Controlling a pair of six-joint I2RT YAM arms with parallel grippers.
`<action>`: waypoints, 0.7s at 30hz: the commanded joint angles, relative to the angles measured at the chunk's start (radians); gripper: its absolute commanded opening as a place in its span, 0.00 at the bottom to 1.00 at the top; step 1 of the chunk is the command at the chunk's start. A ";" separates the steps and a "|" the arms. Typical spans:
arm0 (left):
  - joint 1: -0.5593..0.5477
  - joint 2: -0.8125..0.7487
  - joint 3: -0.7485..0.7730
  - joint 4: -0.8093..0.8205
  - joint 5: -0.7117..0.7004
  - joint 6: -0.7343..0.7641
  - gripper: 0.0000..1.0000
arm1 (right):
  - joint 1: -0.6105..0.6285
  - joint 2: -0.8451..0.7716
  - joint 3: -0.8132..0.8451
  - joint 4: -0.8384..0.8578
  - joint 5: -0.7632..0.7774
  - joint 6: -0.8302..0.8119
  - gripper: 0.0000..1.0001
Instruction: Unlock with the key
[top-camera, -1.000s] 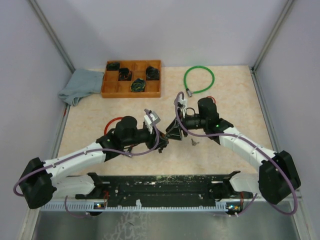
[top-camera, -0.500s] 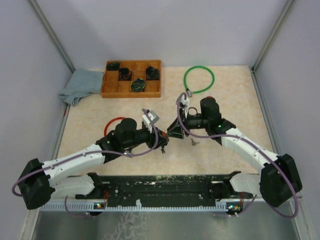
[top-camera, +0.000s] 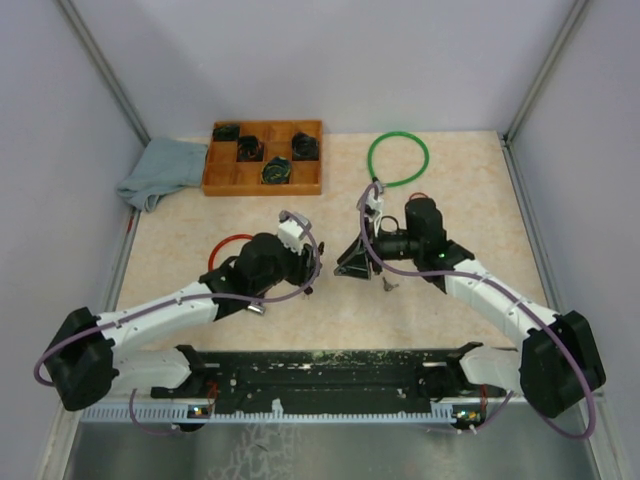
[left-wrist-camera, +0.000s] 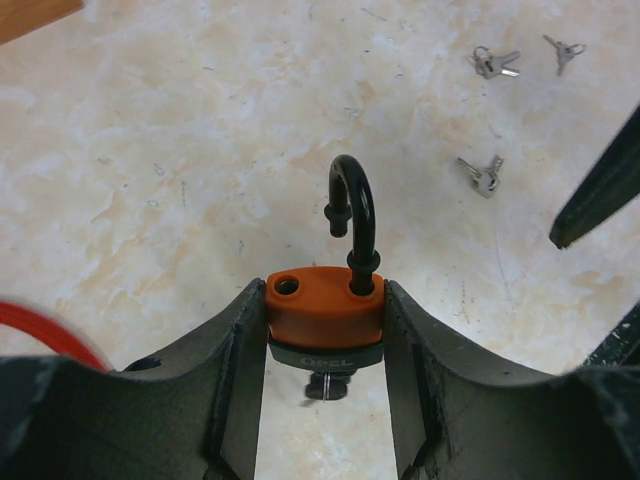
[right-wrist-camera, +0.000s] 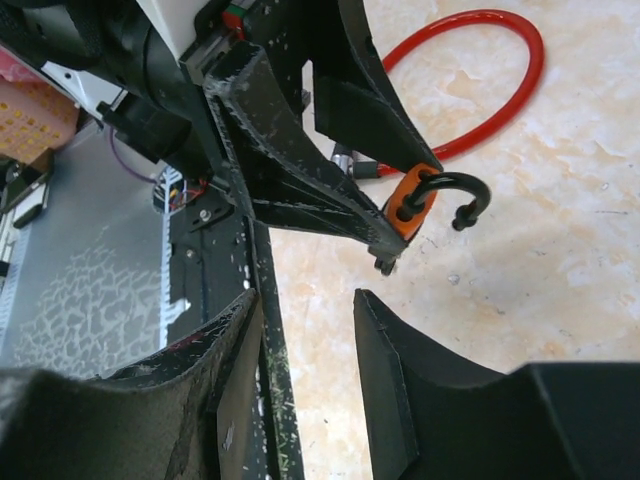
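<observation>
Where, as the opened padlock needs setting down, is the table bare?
Bare table lies right of the green loop, and in front of the cloth, left of the red loop. A strip also runs along the tray's near side. The middle is crowded around the padlock and keys.

A beige marbled tabletop (top-camera: 480, 200) is enclosed on three sides by plain pale walls (top-camera: 330, 60), which are joined by metal corner posts (top-camera: 545, 68), under even light.
</observation>
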 joint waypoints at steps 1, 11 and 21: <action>-0.001 0.051 0.071 0.013 -0.107 -0.008 0.00 | -0.006 -0.031 -0.020 0.080 0.035 0.034 0.44; 0.041 0.305 0.234 0.016 -0.098 0.000 0.00 | -0.008 -0.062 -0.069 0.038 0.353 0.006 0.46; 0.190 0.697 0.601 -0.295 -0.008 -0.077 0.00 | -0.011 -0.137 -0.134 0.058 0.523 0.000 0.48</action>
